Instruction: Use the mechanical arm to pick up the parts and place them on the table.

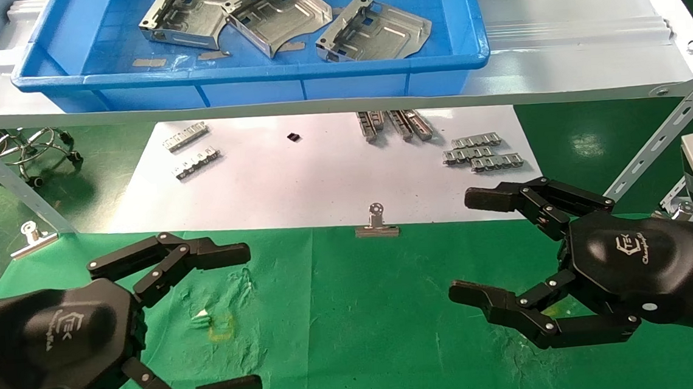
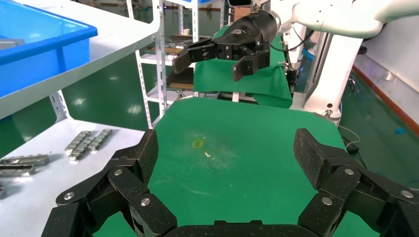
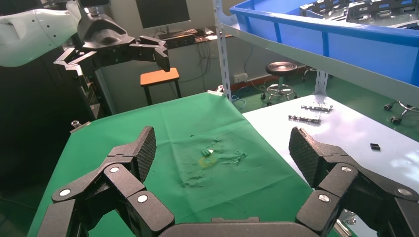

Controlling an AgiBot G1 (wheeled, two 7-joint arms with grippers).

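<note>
Three shiny grey sheet-metal parts (image 1: pixel 276 13) lie in the blue tray (image 1: pixel 241 80) on the white shelf at the back; a tray corner with parts also shows in the right wrist view (image 3: pixel 356 10). My left gripper (image 1: pixel 251 317) is open and empty above the green table cloth (image 1: pixel 355 316) at the near left. My right gripper (image 1: pixel 466 244) is open and empty above the cloth at the near right. In the left wrist view my own gripper (image 2: pixel 225 148) is wide open, with the right hand (image 2: pixel 232 47) farther off. In the right wrist view my gripper (image 3: pixel 222 143) is wide open too.
A white lower shelf behind the cloth holds several small toothed metal strips (image 1: pixel 483 153) and a small black piece (image 1: pixel 294 137). The white shelf (image 1: pixel 558 76) overhangs the lower shelf, with slanted struts at both sides. A stool stands far left.
</note>
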